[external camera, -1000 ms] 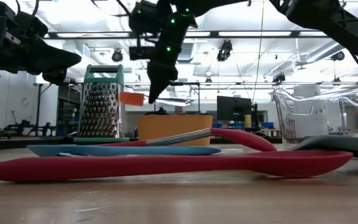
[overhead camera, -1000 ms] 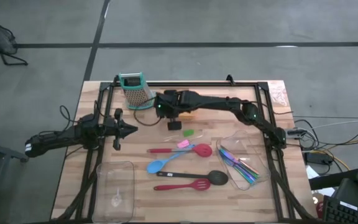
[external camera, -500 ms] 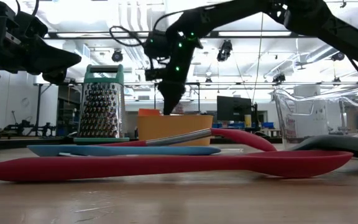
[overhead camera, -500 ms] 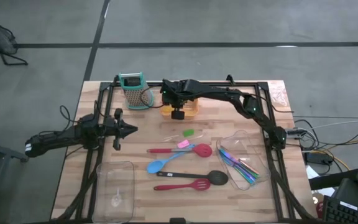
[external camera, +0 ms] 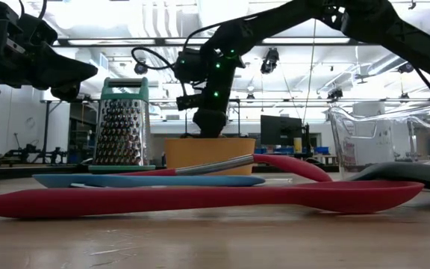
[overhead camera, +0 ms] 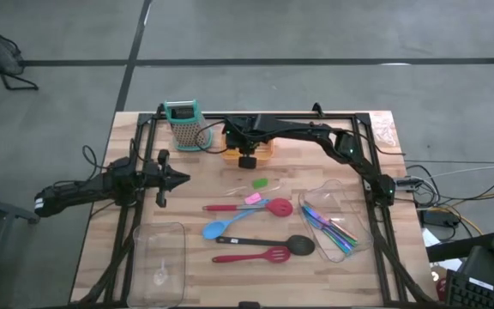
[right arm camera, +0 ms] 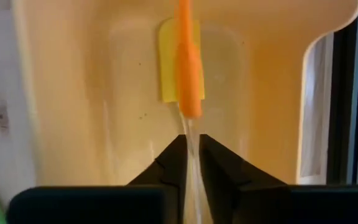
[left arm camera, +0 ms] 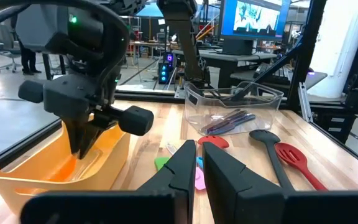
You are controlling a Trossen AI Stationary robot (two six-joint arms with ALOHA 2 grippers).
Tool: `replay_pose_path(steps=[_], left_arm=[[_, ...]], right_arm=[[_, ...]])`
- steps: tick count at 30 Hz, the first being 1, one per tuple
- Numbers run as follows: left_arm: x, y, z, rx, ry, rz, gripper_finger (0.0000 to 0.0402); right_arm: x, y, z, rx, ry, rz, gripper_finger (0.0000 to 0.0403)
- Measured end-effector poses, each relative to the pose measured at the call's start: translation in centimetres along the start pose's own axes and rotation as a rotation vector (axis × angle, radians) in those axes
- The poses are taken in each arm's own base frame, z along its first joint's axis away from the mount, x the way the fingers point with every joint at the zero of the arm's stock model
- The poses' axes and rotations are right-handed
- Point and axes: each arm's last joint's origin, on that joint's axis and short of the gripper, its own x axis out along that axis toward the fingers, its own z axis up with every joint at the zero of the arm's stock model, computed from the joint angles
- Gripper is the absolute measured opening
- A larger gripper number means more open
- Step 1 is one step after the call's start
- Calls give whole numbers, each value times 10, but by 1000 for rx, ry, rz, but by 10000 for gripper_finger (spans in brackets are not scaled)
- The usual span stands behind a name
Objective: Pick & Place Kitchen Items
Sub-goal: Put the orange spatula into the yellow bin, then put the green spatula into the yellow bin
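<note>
The right tool [overhead camera: 247,160] reached down inside the orange tray [overhead camera: 268,154], fingers pinching a small orange piece [right arm camera: 188,81] over a yellow piece [right arm camera: 168,62], apparently for release. The left tool [overhead camera: 177,179], fingers pressed together, waited above the worktop [overhead camera: 195,266].

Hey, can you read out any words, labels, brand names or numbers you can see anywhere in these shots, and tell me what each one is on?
No text can be read in any view.
Monitor behind the table, left wrist view: lit blue, its content too blurred to read.
Box grater, orange tray, clear bin of cutlery: no label visible.
Right gripper, over the orange tray: no markings visible.
</note>
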Motion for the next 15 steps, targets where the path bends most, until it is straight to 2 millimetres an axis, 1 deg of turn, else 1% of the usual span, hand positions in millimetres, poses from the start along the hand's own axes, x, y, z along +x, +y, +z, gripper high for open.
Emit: replay_pose_path(steps=[4,9,12,15], left_arm=[[0,0,0,0,0,0,35],[0,0,0,0,0,0,35],[0,0,0,0,0,0,35],[0,0,0,0,0,0,35]], right_arm=[[-8,-1,2,26,-14,-3,85],[-25,-2,2,24,-29,-9,133],[-43,6,2,4,-35,-2,159],[-64,22,4,-35,-59,6,179]])
